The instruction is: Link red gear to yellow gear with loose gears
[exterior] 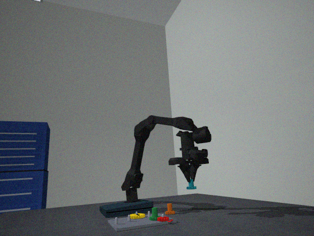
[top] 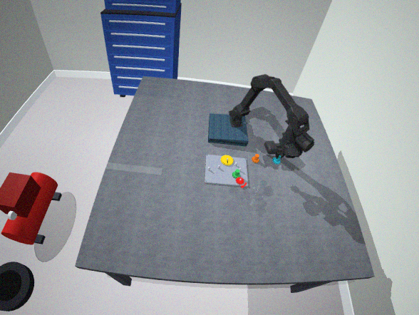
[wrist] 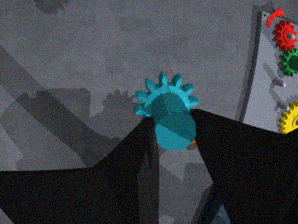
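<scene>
Landmark: grey board (top: 214, 179) (exterior: 120, 226) (wrist: 256, 95). Tool (top: 278, 155) (exterior: 191, 180) (wrist: 172, 121) pinched cyan gear (top: 276, 160) (exterior: 191, 187) (wrist: 175, 131) by its stem, above counter (top: 199, 228) (exterior: 240, 221) (wrist: 90, 30), well off board's red-gear side. On board: green gear (top: 236, 174) (exterior: 154, 214) (wrist: 291, 62) beside red gear (top: 240, 181) (exterior: 163, 219) (wrist: 286, 36); yellow gear (top: 226, 159) (exterior: 137, 215) (wrist: 291, 119); 4 pegs bare. Orange gear (top: 256, 158) (exterior: 170, 209) (wrist: 194, 143) stood just beside board. Step in hand, seemingly: carrying cyan gear over. Next move called for centring above bare peg between green and yellow, then lowering upright, teeth meshing, pressing flat.
</scene>
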You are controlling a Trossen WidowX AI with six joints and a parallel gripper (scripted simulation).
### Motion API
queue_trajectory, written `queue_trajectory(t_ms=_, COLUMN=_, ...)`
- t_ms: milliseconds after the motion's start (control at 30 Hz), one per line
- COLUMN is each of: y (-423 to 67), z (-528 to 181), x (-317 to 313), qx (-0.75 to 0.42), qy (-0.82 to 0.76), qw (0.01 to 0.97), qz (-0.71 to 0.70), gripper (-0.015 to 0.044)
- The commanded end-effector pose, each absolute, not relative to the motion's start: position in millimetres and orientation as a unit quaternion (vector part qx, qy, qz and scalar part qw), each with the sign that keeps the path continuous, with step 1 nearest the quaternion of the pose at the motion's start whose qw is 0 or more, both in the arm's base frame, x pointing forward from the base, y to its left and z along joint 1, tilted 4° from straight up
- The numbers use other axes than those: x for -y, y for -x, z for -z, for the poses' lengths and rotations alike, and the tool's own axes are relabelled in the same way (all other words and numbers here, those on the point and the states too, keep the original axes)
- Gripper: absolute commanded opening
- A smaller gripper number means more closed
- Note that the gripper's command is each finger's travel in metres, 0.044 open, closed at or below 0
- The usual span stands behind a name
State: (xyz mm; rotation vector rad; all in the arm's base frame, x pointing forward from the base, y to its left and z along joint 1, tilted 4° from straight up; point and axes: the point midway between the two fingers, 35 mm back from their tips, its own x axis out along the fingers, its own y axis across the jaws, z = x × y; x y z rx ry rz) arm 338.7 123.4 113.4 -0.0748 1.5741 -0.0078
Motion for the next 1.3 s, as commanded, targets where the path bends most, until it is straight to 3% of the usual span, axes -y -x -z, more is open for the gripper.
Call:
queue_trajectory(t_ms=0, y=-337.2, z=-123.8, x=-124.2, qx=-0.709, qy=0.030, qw=0.704, qz=0.003, gripper=0.0000)
queue_trajectory(t_ms=567, y=-331.5, z=-158.6, x=-123.8, qx=-0.710, qy=0.031, qw=0.704, qz=0.003, gripper=0.0000)
queue_trajectory(t_ms=1267, y=-339.5, z=-135.9, x=-71.8, qx=-0.709, qy=0.032, qw=0.705, qz=0.005, gripper=0.0000)
